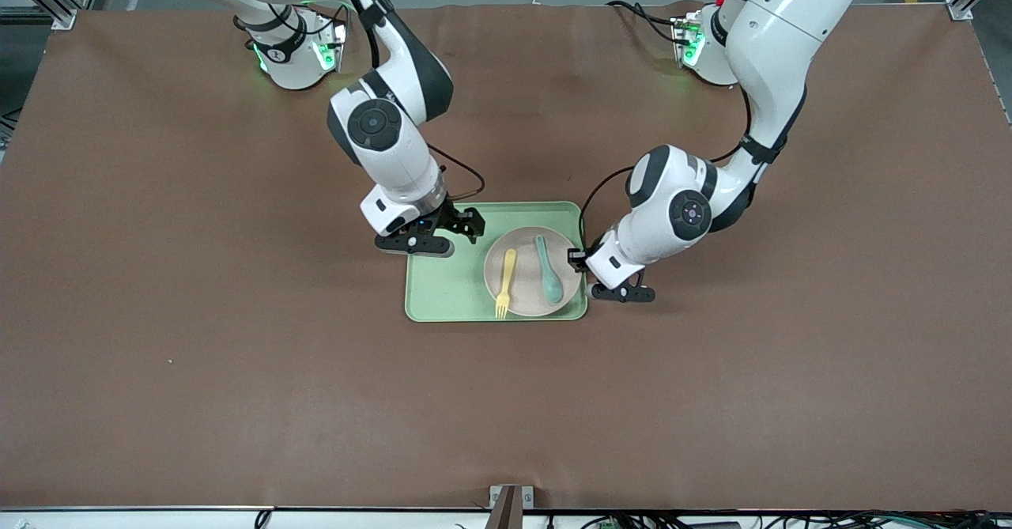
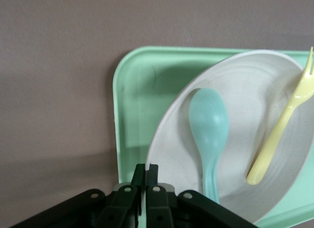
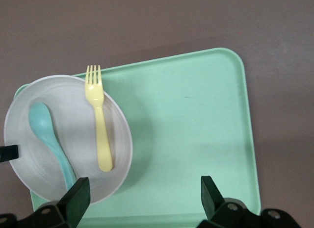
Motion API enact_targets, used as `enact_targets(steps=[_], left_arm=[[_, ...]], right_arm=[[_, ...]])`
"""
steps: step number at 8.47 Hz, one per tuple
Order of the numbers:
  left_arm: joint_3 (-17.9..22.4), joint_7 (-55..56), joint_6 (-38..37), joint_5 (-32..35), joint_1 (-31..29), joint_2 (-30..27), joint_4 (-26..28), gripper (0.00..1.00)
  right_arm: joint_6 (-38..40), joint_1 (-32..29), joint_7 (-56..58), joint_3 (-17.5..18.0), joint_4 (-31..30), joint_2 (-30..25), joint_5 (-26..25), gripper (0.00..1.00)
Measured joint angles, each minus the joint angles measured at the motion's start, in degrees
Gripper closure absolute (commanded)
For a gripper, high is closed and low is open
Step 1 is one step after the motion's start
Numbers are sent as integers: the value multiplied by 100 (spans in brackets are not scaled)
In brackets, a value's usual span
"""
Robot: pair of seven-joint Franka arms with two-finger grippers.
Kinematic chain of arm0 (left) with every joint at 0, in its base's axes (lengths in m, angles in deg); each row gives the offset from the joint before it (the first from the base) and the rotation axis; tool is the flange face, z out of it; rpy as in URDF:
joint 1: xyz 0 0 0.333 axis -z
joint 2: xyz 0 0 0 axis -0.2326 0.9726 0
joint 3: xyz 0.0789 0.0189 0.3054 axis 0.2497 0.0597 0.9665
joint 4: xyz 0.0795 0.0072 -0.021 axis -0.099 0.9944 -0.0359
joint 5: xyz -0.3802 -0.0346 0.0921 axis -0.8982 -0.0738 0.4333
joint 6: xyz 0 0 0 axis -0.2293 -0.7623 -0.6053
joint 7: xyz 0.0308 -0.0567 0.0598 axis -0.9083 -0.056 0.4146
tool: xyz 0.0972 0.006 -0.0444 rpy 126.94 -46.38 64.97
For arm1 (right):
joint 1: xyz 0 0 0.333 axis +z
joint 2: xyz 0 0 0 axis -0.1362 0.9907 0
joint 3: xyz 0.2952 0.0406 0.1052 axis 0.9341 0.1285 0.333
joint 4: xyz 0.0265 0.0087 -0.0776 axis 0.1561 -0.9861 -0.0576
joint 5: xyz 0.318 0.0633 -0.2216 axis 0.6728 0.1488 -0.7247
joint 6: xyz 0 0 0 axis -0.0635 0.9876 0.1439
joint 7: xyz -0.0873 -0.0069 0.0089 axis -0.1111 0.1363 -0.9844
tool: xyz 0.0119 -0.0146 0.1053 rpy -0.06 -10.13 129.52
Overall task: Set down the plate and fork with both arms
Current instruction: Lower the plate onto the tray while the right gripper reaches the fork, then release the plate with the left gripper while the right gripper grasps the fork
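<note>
Front view: one plate (image 1: pixel 531 272), one fork (image 1: pixel 505 282), one spoon (image 1: pixel 549 270), one tray (image 1: pixel 451 288).

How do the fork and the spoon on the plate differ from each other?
The fork is pale yellow, the spoon teal-blue. The fork ends in tines, the spoon in a rounded bowl. The fork's tines reach past the plate's rim over the tray; the spoon lies wholly on the plate. Both are plastic-looking, similar in length, lying flat, side by side.

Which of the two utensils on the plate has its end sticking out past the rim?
The pale yellow plastic fork. Its tines overhang the round cream plate's rim above the light green tray; the teal-blue plastic spoon lies wholly inside the plate.
</note>
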Motion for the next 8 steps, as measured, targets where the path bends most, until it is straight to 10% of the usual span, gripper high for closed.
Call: enact_targets(steps=[5,8], left_arm=[[-6,0,49,-1,-18,118,116,95],[-18,0,59,-8,-38,143,101,2]], right_arm=[[-831,428,-364,-35,347,801,-1,5],[-1078,598,-429,-91,858,1352,-16,12]])
